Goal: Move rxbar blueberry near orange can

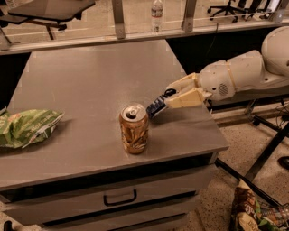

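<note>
The orange can [134, 129] stands upright near the front of the grey table [90, 90]. My gripper [168, 100] reaches in from the right, shut on the rxbar blueberry [156, 107], a dark navy bar that sticks out toward the can. The bar's tip is just right of the can's top, a little above the table. The white arm [244, 74] extends off to the right.
A green chip bag [25, 128] lies at the table's left edge. A clear water bottle [156, 13] stands on the ledge behind. A drawer with handle [119, 198] is below the front. A snack bag [253, 212] lies on the floor, right.
</note>
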`<state>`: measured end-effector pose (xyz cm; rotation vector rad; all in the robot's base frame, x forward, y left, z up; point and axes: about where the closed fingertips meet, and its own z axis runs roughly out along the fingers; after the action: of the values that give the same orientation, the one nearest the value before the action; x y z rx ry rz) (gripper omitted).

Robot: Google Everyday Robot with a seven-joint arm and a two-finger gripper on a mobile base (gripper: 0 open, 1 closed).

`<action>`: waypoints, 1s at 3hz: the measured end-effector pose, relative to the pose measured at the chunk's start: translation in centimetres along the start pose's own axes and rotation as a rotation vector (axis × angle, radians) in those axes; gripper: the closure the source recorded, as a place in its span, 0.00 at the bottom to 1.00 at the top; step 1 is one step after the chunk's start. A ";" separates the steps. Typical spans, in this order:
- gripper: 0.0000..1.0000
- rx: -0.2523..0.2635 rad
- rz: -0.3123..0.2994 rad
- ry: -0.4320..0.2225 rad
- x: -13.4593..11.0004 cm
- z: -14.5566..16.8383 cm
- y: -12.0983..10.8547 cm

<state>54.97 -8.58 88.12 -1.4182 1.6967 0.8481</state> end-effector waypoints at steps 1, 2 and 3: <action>1.00 -0.067 -0.042 0.009 0.1 0.7 0.8; 1.00 -0.128 -0.084 -0.025 0.0 1.2 1.6; 0.75 -0.136 -0.088 -0.026 -0.1 1.5 1.7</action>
<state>53.51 -6.94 87.48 -1.5538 1.5702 0.9431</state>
